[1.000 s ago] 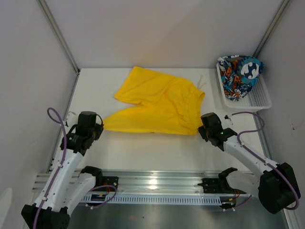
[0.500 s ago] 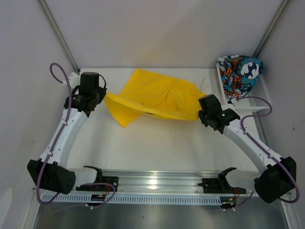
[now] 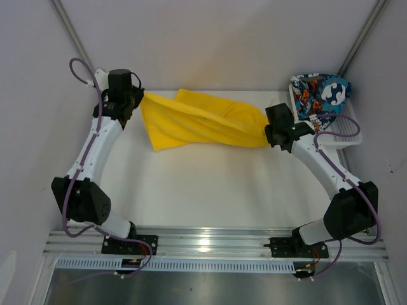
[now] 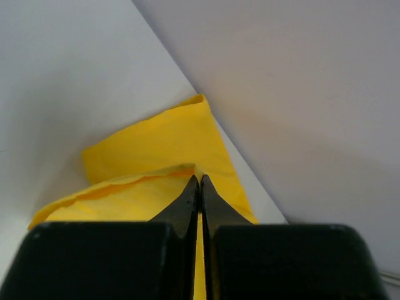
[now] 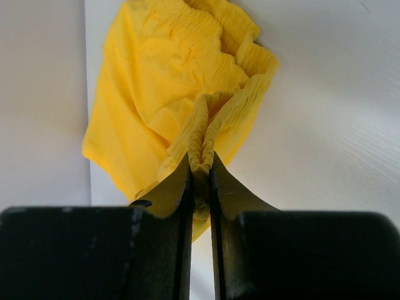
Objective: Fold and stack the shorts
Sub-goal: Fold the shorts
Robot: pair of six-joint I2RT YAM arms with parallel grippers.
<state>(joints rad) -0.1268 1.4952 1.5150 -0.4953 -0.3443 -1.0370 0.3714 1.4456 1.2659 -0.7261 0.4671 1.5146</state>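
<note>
Both sets of jaws are clamped on the yellow shorts (image 3: 197,124). Those of the left gripper (image 3: 140,99) are pressed fully together, with only a thin edge of cloth between the tips. Those of the right gripper (image 3: 269,135) stand a narrow slit apart, filled by a bunched, ruched fold of the same cloth. Taking the top view as the dial, the left gripper sits at about 10 o'clock on the table (image 3: 210,190), close to the far left corner. The right gripper is at about 2 o'clock, just beside the basket (image 3: 348,132). The yellow shorts stretch between them across 12 o'clock as a long, twisted band, creased along its length. A looser flap sags toward the near edge below the left end. How much of the band is off the table cannot be told. From the left wrist, the cloth spreads out past the black fingers (image 4: 187,206) toward the back wall, one pointed corner lying at the foot of the wall. From the right wrist, the gathered cloth fans up and away from the fingers (image 5: 172,194) over the white surface. The print shorts (image 3: 318,95) lie heaped in the basket at 2 o'clock, spilling over its far rim, well apart from the left gripper and near the right one.
</note>
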